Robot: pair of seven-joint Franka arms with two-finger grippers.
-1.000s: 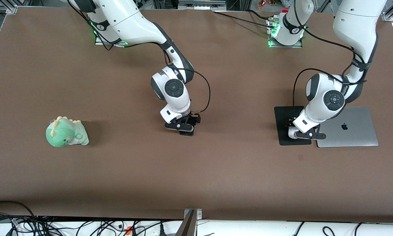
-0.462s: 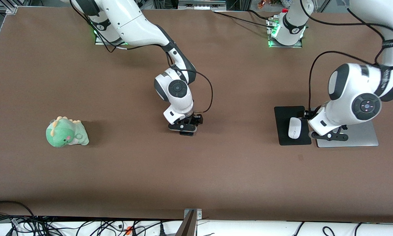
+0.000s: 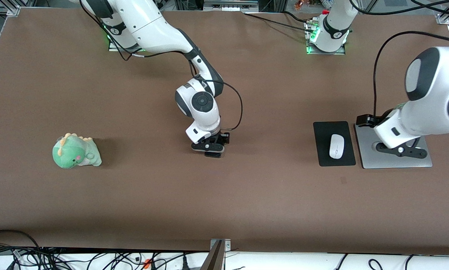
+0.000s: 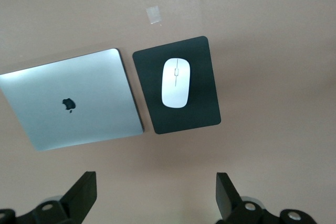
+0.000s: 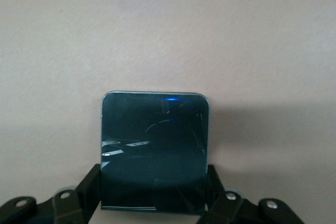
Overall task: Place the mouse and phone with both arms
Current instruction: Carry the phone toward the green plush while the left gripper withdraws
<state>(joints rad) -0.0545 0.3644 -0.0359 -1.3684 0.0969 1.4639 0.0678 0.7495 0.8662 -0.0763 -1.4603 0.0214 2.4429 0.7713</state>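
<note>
The white mouse (image 3: 336, 146) lies on the black pad (image 3: 324, 131) toward the left arm's end of the table; the left wrist view shows the mouse (image 4: 176, 82) on the pad (image 4: 202, 114) too. My left gripper (image 3: 400, 150) is open and empty, raised over the silver laptop (image 3: 365, 142) beside the pad. My right gripper (image 3: 210, 147) is low over the middle of the table, shut on the black phone (image 5: 155, 148), which it holds by its two long edges. The phone is barely visible under the gripper in the front view.
A closed silver laptop (image 4: 73, 98) lies next to the pad. A green plush dinosaur (image 3: 75, 151) sits toward the right arm's end of the table. A small tape mark (image 4: 153, 14) is on the brown table near the pad.
My left gripper let go of the mouse on the pad, then rose and moved away over the laptop. The right gripper with the phone barely shifted.
</note>
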